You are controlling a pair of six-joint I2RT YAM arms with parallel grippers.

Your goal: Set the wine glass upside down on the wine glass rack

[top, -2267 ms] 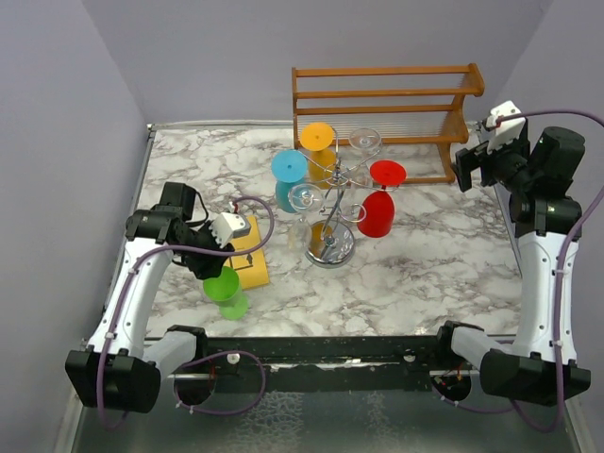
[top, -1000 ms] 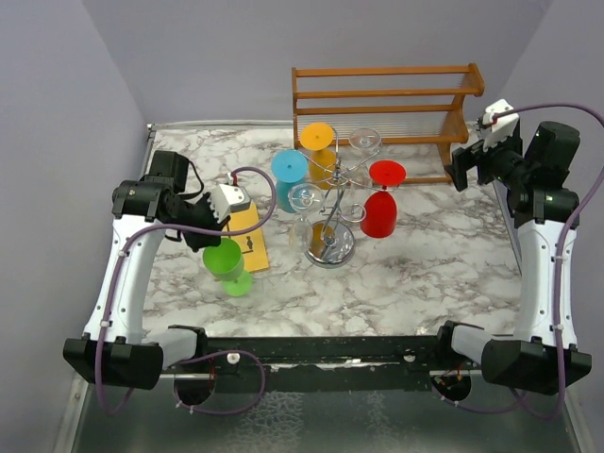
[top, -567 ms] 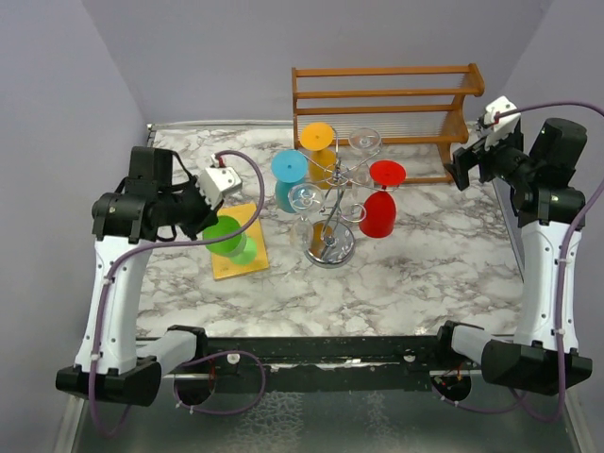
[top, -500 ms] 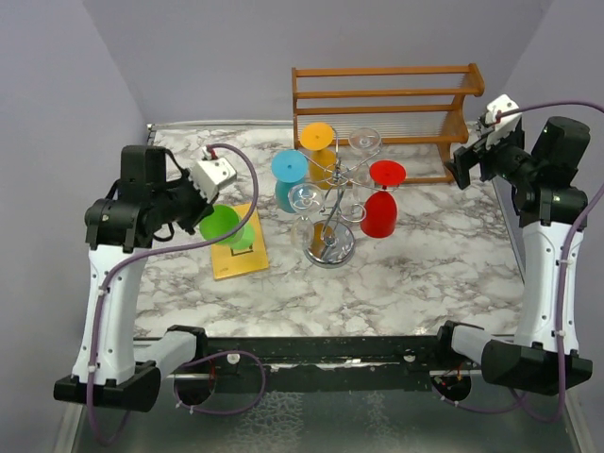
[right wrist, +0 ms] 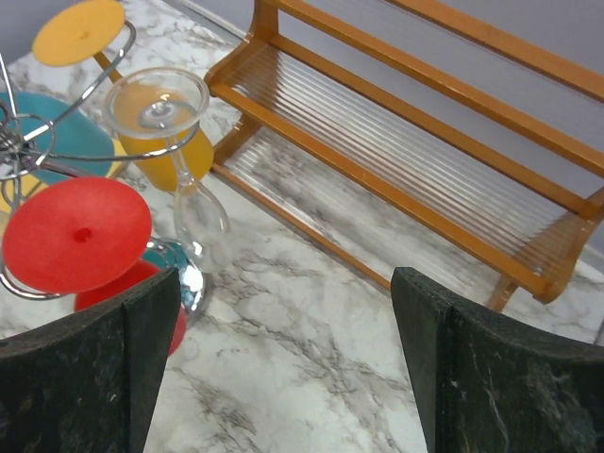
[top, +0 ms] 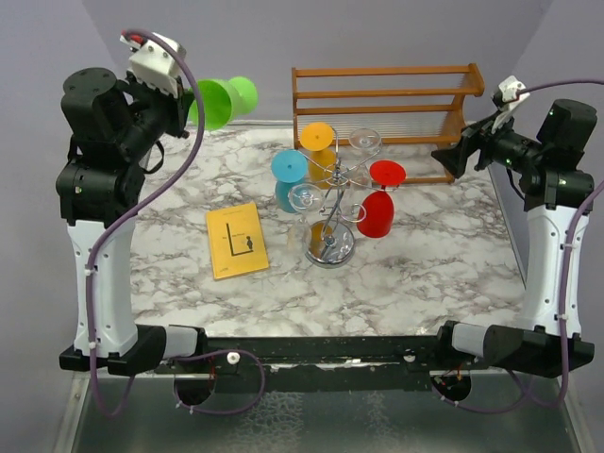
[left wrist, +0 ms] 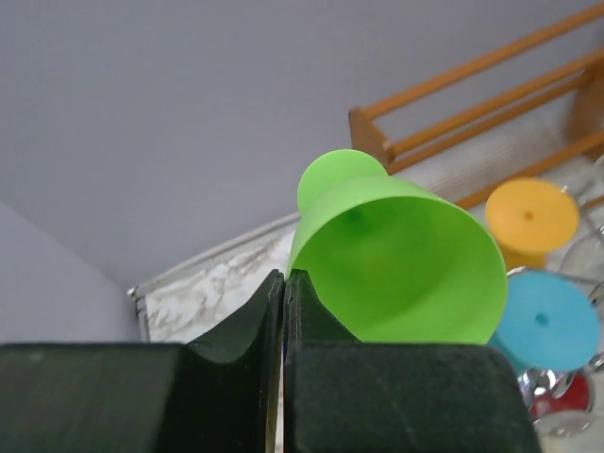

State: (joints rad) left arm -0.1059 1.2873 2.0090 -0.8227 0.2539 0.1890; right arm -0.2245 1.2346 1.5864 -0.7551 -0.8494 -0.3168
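Observation:
My left gripper [top: 186, 109] is raised high at the back left, shut on the rim of a green wine glass [top: 217, 100]. The glass lies on its side in the air, foot pointing right. In the left wrist view the jaws [left wrist: 284, 281] pinch the wall of the green wine glass [left wrist: 401, 264]. The silver wine glass rack [top: 329, 247] stands mid-table with orange, blue, red and clear glasses hanging upside down on it. My right gripper [top: 444, 159] hovers open near the shelf's right end. Nothing sits in my right gripper [right wrist: 283, 283], which looks down on the rack [right wrist: 125, 45].
A brown wooden slatted shelf [top: 387, 106] stands against the back wall behind the rack. A yellow book [top: 236, 241] lies flat on the marble table [top: 425, 255], left of the rack. Walls close in on the left, right and back.
My left arm has swung up and back, carrying the green glass from just above the yellow book to high at the back left. The right gripper has tilted further toward the rack.

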